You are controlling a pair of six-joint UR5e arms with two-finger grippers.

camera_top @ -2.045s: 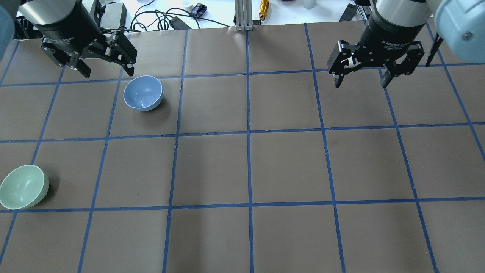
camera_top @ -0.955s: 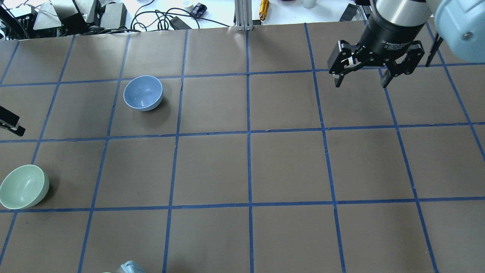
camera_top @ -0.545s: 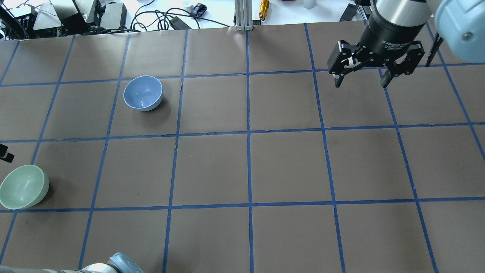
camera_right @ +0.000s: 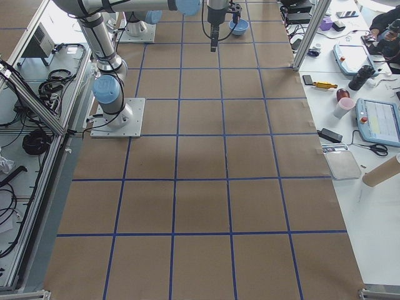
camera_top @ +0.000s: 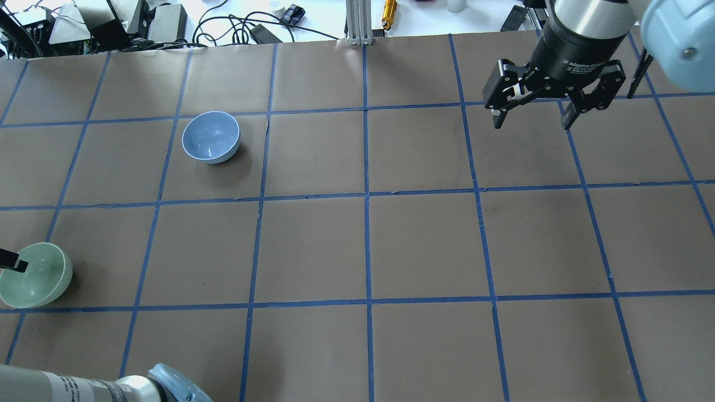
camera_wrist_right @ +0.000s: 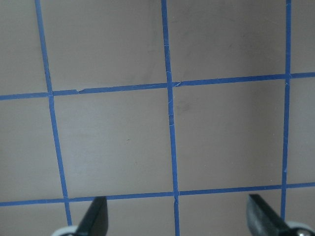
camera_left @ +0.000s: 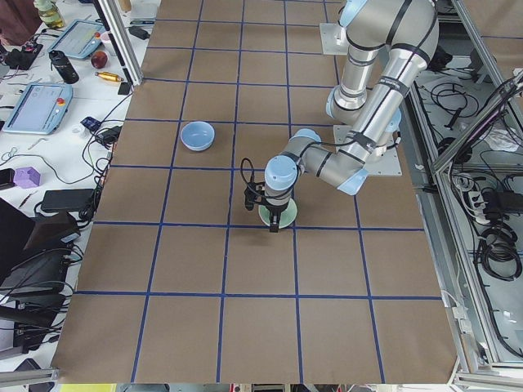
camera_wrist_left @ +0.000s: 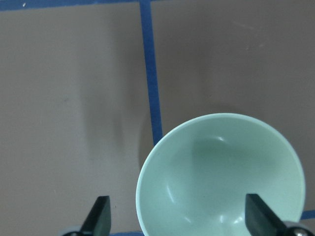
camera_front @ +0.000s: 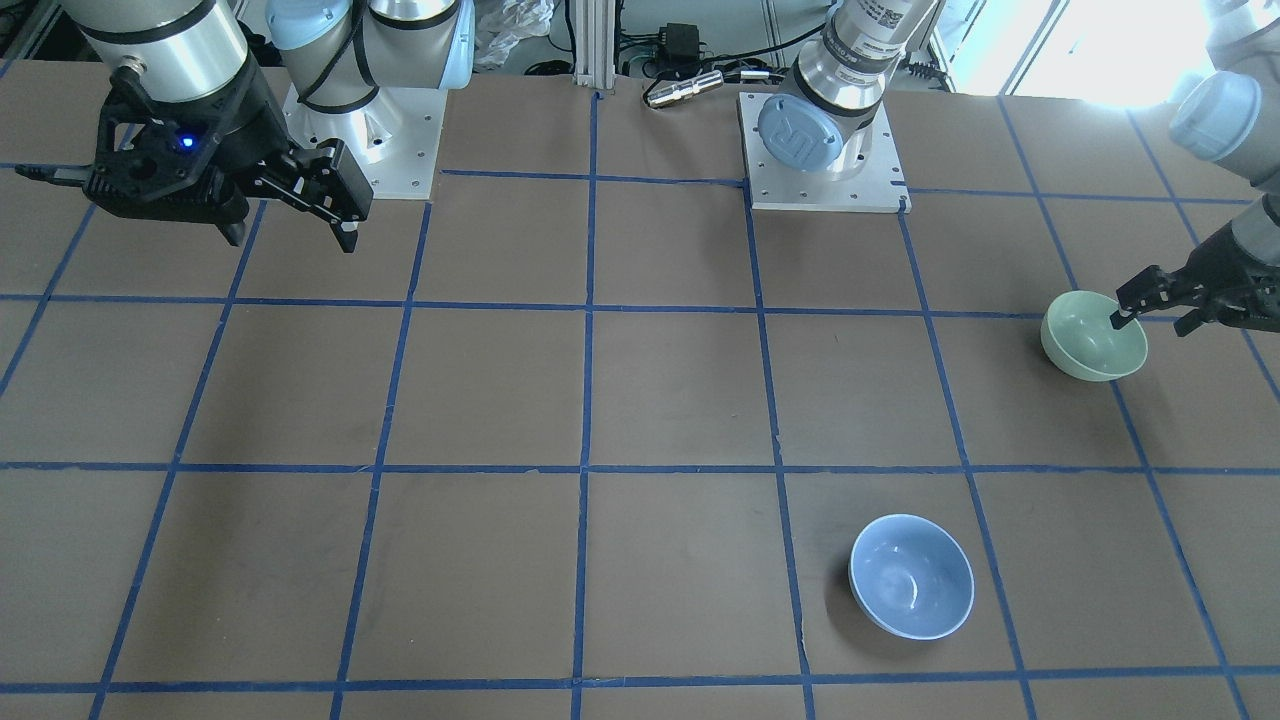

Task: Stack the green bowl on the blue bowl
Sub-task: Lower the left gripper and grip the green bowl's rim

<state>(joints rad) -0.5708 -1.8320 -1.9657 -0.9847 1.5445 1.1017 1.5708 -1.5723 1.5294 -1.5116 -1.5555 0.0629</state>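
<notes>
- The left claw [camera_front: 1152,318] is spread wide at the right edge of the front-facing view, low over the green bowl [camera_front: 1090,352].
- In the left wrist view, its fingers straddle one wall of that bowl. One finger [camera_wrist_left: 100,215] stands outside the rim at the lower left of the frame. The other finger [camera_wrist_left: 257,212] is over the bowl's inside at the lower right. Whether either one touches the bowl cannot be told.
- The green bowl [camera_top: 39,276] sits upright on the counter [camera_top: 313,251], at the left edge of the overhead view, low in the frame. It lies just above a line of blue tape [camera_top: 190,306].
- The left arm [camera_top: 67,385] comes into the overhead view at the bottom left corner.
- The blue bowl [camera_top: 211,137] sits upright in the upper left of the overhead view. It is well apart from the green bowl, with a tape line running between them. In the front-facing view it is at the lower right [camera_front: 912,575].
- The right claw [camera_top: 532,124] is also spread wide and hangs above the counter in the upper right of the overhead view. Its wrist view shows only brown counter and blue tape lines between its fingertips. It is well apart from both bowls.
- The counter is covered in brown paper, marked into large squares by the blue tape.
</notes>
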